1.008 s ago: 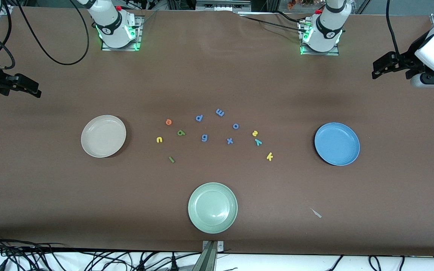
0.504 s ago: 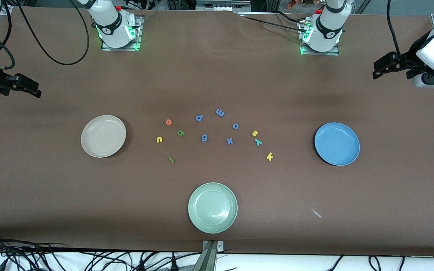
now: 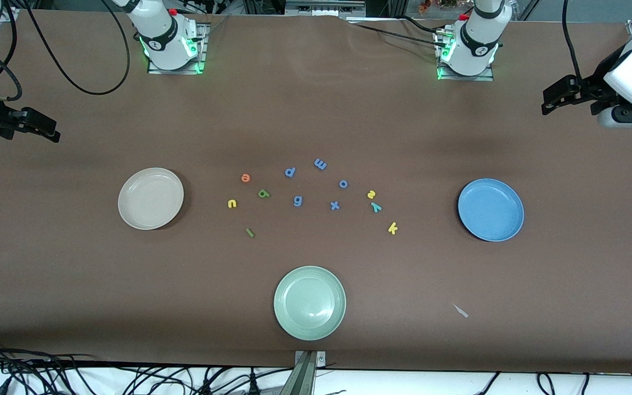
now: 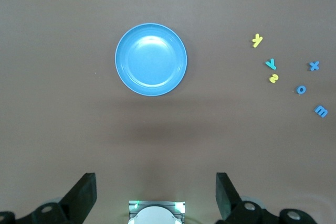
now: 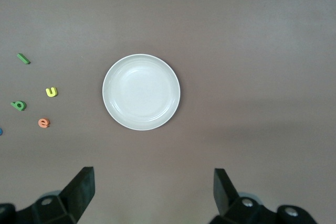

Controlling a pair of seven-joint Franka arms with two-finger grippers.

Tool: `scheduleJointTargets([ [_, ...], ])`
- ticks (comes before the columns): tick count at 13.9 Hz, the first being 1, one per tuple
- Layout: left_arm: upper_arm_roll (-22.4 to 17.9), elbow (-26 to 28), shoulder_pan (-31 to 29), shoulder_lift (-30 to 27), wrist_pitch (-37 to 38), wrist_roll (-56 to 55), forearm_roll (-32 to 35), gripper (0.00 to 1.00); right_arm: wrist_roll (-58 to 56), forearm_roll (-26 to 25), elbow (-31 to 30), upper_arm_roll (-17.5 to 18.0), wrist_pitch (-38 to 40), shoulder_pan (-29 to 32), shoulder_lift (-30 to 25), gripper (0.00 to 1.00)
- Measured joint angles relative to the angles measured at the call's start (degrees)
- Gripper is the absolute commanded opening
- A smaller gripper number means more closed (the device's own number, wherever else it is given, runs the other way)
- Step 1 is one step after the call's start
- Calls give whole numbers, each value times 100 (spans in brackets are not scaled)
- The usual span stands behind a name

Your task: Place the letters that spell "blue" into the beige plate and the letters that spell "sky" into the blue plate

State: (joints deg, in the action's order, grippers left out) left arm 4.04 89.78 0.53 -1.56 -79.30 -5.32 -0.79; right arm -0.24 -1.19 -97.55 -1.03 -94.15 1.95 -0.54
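The beige plate (image 3: 151,198) lies empty toward the right arm's end, the blue plate (image 3: 490,209) empty toward the left arm's end. Between them on the table lie the orange "e" (image 3: 246,177), light green "b" (image 3: 263,193), yellow "u" (image 3: 232,203) and dark green "l" (image 3: 249,232). Closer to the blue plate are the yellow "s" (image 3: 371,193), teal "y" (image 3: 376,207) and yellow "k" (image 3: 393,228). My left gripper (image 4: 156,192) hangs open high over the table's end by the blue plate (image 4: 150,59). My right gripper (image 5: 153,190) hangs open high by the beige plate (image 5: 141,92). Both are empty.
Several blue letters, among them "p" (image 3: 290,172), "m" (image 3: 320,163) and "x" (image 3: 334,206), lie among the task's letters. A pale green plate (image 3: 309,302) sits nearer the front camera. A small pale scrap (image 3: 461,311) lies nearer the camera than the blue plate.
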Motion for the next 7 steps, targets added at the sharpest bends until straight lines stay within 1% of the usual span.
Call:
scheduleJointTargets([
  [4,92,0,23,73,40,0,3,100,-2,0,0,0,0,0,1,100],
  [7,205,4,50,300,-259,-4,-246,100,-3,0,0,0,0,0,4,100],
])
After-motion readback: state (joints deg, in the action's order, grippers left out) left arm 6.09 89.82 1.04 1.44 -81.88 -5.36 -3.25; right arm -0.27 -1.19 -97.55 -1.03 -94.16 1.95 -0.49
